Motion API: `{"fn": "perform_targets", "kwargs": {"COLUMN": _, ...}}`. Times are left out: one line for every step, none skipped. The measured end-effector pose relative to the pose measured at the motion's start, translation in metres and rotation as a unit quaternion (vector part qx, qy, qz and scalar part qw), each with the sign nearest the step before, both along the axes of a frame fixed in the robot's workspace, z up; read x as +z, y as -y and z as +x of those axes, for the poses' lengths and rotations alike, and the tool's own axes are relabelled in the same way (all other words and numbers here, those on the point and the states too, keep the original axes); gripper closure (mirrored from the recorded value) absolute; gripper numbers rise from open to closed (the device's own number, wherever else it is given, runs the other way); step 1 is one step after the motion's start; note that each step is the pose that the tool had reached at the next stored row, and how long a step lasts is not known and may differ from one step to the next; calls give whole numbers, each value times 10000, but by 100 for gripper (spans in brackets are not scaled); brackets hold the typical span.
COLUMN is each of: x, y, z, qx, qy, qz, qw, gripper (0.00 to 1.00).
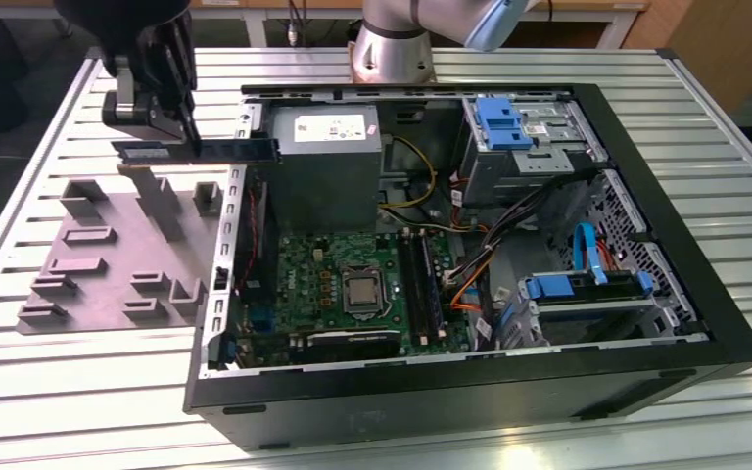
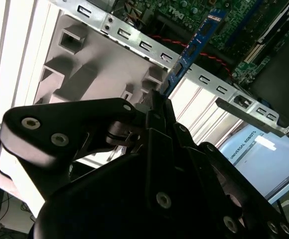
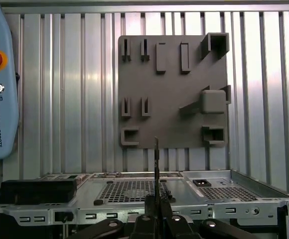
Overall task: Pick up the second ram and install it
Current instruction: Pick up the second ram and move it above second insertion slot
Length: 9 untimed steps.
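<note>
One thin blue-green ram stick (image 1: 246,149), clamped in the black gripper (image 1: 193,144)
It hangs over the black computer case's (image 1: 481,392) wall, exterior view's left; a tilted grip could jam it at the long black slot (image 1: 418,279)

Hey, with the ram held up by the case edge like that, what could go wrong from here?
The ram juts sideways from the claw, so it may twist in the grip. It hangs near the case's metal wall and might clip it. Orange cables lie beside the black slots and might snag it.
</note>
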<state>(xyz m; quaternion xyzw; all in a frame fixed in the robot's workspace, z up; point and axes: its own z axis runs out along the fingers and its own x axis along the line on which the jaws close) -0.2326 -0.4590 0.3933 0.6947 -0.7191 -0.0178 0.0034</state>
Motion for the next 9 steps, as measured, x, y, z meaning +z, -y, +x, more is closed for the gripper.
{"fn": "perform_targets", "kwargs": {"x": 0, "y": 0, "z": 9, "qx": 0, "qy": 0, "qz": 0, "qw": 10000, "gripper": 86}}
{"fn": "perform_targets", "kwargs": {"x": 0, "y": 0, "z": 18, "qx": 0, "qy": 0, "qz": 0, "qw": 10000, "gripper": 86}}
{"fn": "perform_targets", "kwargs": {"x": 0, "y": 0, "z": 27, "qx": 0, "qy": 0, "qz": 0, "qw": 10000, "gripper": 86}}
{"fn": "perform_targets", "kwargs": {"x": 0, "y": 0, "z": 36, "qx": 0, "qy": 0, "qz": 0, "qw": 10000, "gripper": 86}}
{"fn": "perform_targets", "kwargs": {"x": 0, "y": 0, "z": 44, "qx": 0, "qy": 0, "qz": 0, "qw": 10000, "gripper": 86}}
{"fn": "perform_targets", "kwargs": {"x": 0, "y": 0, "z": 54, "qx": 0, "qy": 0, "qz": 0, "qw": 10000, "gripper": 86}}
{"fn": "perform_targets", "kwargs": {"x": 0, "y": 0, "z": 63, "qx": 0, "qy": 0, "qz": 0, "qw": 10000, "gripper": 86}}
{"fn": "perform_targets", "kwargs": {"x": 0, "y": 0, "z": 72, "qx": 0, "qy": 0, "qz": 0, "qw": 10000, "gripper": 86}}
{"fn": "perform_targets", "kwargs": {"x": 0, "y": 0, "z": 80, "qx": 0, "qy": 0, "qz": 0, "qw": 10000, "gripper": 86}}
